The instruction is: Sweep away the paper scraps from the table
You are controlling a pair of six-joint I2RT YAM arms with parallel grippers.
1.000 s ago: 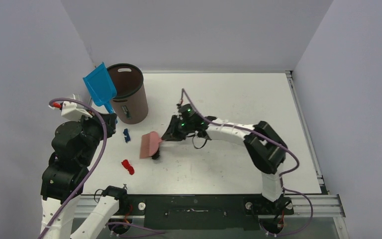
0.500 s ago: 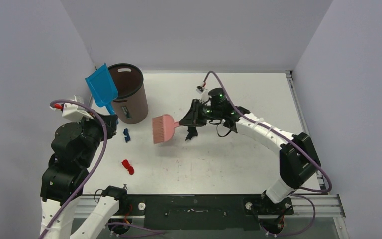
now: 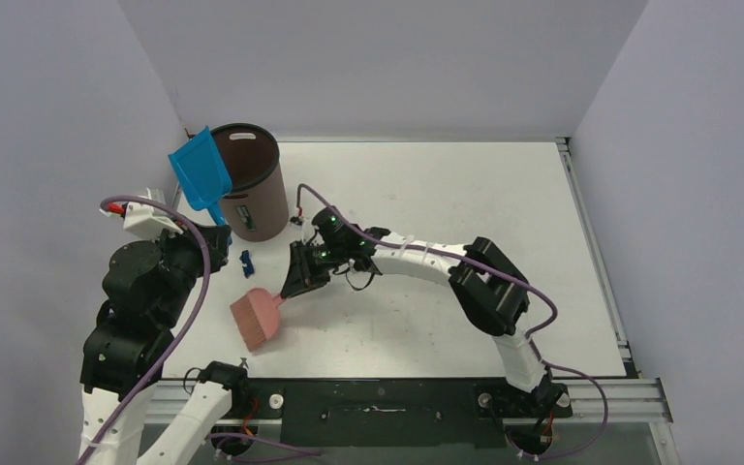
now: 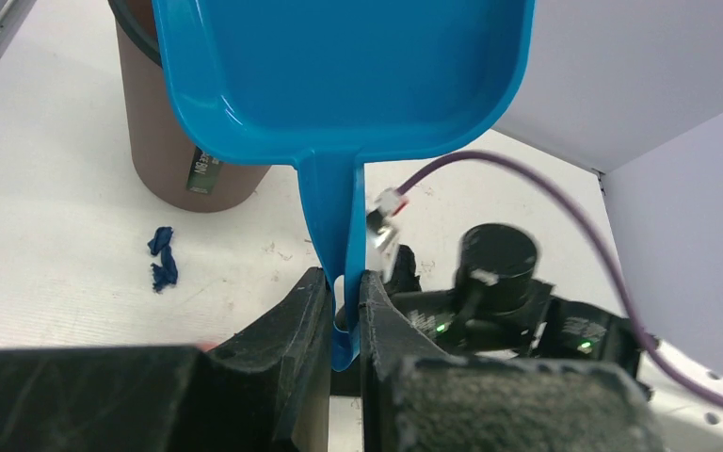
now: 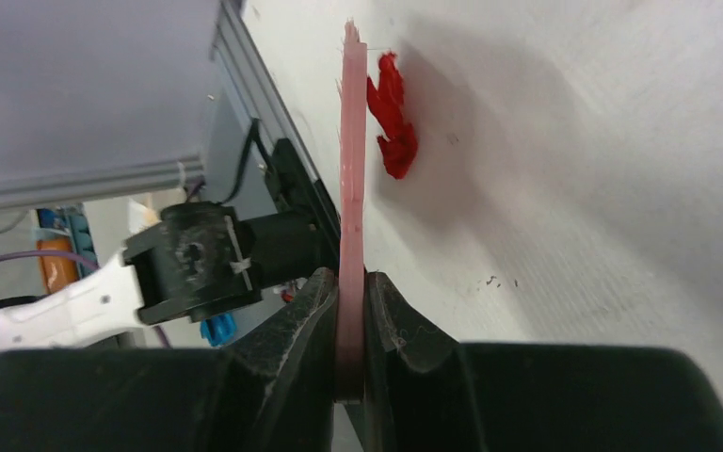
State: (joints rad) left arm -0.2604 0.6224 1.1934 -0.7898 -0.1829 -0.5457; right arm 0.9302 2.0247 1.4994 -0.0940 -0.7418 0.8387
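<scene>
My right arm folds at the elbow over the right half of the table (image 3: pixel 465 184). Its forearm stretches left and low across the middle, and the wrist tips down toward the near edge. My right pincer (image 5: pixel 350 294) is clamped tight on the thin handle of a pink brush (image 3: pixel 255 317), with both fingers pressed against it and no gap. The brush head hovers just above the tabletop by the near left part. From my wrist, a crumpled red scrap (image 5: pixel 392 113) lies just beside the bristles on their right; I cannot tell whether they touch.

My left arm stands coiled at the left edge with its wrist raised. My left pincer (image 4: pixel 344 294) is closed on the narrow handle of a blue dustpan (image 4: pixel 339 75). It holds the pan up in the air with the scoop tilted against the rim of a brown bin (image 3: pixel 254 194).

The navy paper scraps (image 3: pixel 246 262) lie on the table between my left wrist and the brush, near the foot of the bin. Nothing touches them.
</scene>
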